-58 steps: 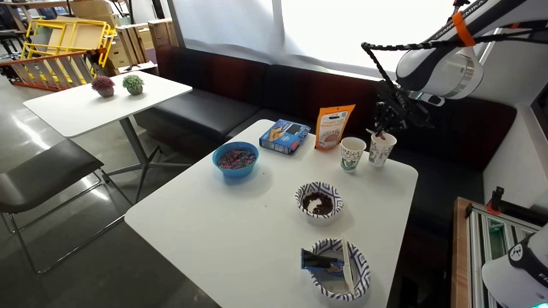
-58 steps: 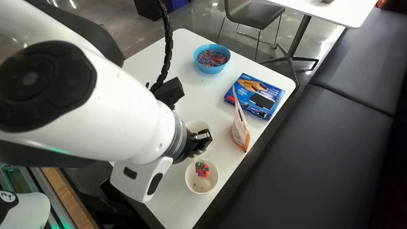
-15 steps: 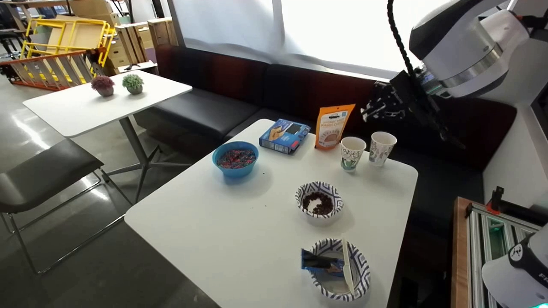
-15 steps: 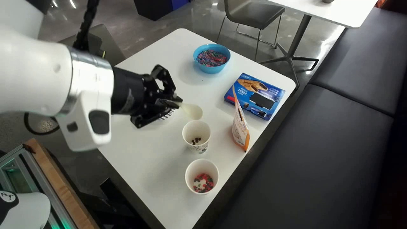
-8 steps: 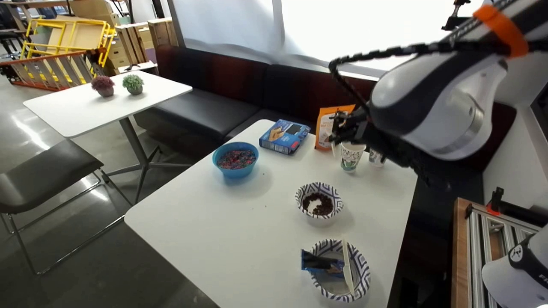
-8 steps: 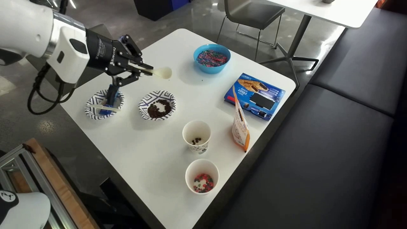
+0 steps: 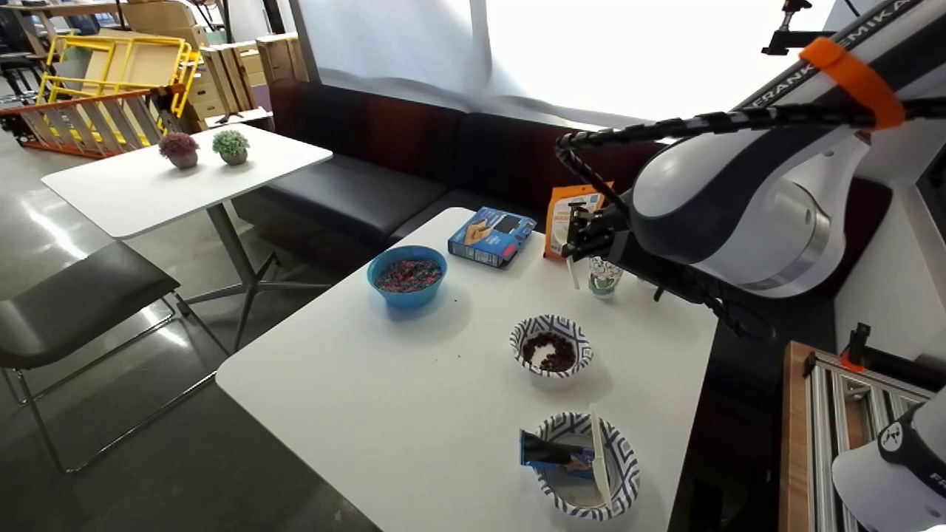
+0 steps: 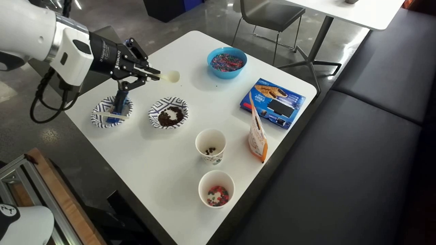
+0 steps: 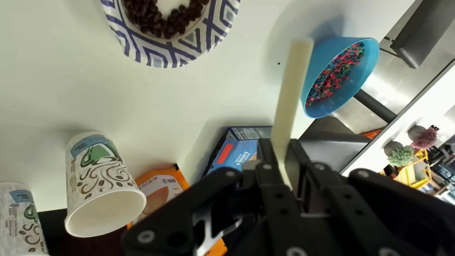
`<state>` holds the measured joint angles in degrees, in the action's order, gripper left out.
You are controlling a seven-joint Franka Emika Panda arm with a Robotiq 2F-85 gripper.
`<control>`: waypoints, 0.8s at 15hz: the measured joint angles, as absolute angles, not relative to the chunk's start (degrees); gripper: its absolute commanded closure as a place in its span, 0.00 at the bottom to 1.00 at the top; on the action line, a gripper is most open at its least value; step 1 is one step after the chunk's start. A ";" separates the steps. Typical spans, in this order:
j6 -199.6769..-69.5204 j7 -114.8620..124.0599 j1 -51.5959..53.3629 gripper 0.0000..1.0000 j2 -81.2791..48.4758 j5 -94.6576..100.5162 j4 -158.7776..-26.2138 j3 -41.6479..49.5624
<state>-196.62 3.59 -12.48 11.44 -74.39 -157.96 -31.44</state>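
Over the table [image 8: 153, 156], the claw [image 8: 158, 75] grips a spoon [image 8: 173, 76], now emptied.

Bench [image 7: 362, 191]: dark and cushioned, is running in one row.
Window [image 7: 628, 59]: is glaring white above the bench.
Wall [image 7: 887, 295]: is rising pale at one bench end.
Far table [image 7: 140, 196]: is standing, white-topped, just before the bench.
Chair [image 7: 81, 292]: gray, is standing well apart from the bench.
Floor [image 7: 177, 469]: polished, is shining before the bench.
Ladder [image 7: 94, 118]: is lying beyond the bench's other end.
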 measured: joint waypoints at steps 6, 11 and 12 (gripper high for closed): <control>-196.62 3.59 -12.49 0.96 9.45 -74.39 -157.58 -31.82; -196.62 3.44 -12.42 0.96 3.04 -74.36 -155.84 -33.03; -196.62 3.27 -12.38 0.96 1.67 -74.23 -155.21 -33.24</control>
